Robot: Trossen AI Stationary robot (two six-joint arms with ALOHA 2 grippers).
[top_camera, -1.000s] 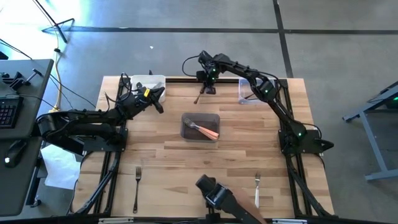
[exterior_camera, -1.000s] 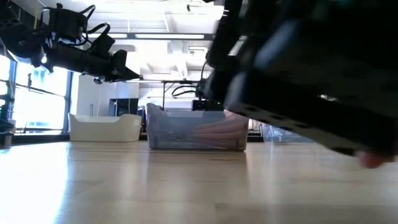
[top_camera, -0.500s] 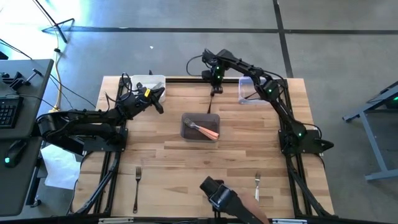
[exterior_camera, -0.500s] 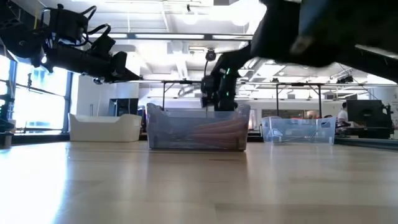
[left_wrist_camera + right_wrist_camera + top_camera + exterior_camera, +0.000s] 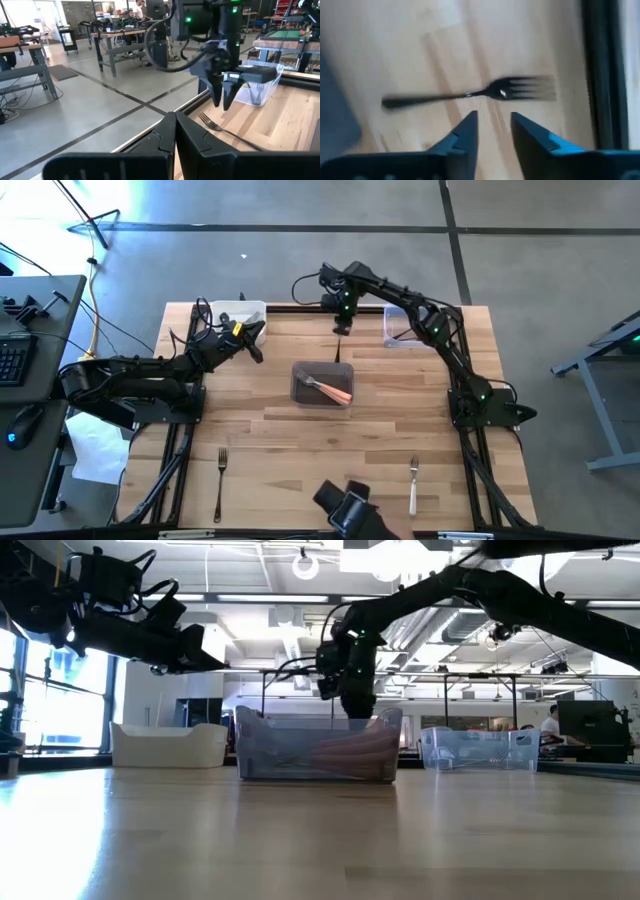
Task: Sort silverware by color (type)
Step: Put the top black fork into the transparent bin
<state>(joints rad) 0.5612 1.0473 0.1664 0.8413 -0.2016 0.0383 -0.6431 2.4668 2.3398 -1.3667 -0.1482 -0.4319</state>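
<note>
Noting the right gripper (image 5: 342, 318) hanging above the upper middle of the high view, close to the far edge of the table (image 5: 250, 420). Recording its two fingers (image 5: 465, 132) as standing partly apart with a clear gap between them, gripping nothing. Finding a dark-handled fork (image 5: 470, 95) lying flat on the bare wood directly beneath that gap, free of both fingers, tines pointing toward the black rail at the table's edge. Placing this fork, in the high view, just above the dark tub (image 5: 322, 385) at the frame's centre, outside it and not touching its rim as far as can be judged.

Logging orange-handled silverware (image 5: 335, 391) resting inside the dark tub; not managing an exact count. Logging a white tub (image 5: 238, 311) at the upper left of the table and a clear tub (image 5: 400, 330) at the upper right; not making out their contents.

Noting the left gripper (image 5: 254, 348) hanging in the air beside the white tub, left of centre, fingers pressed fully together and carrying nothing.

Finding two more forks lying on the wood near the lower edge of the high view: another dark fork (image 5: 220, 471) at lower left and a white-handled fork (image 5: 413, 486) at lower right, well apart from each other and from all three tubs.
</note>
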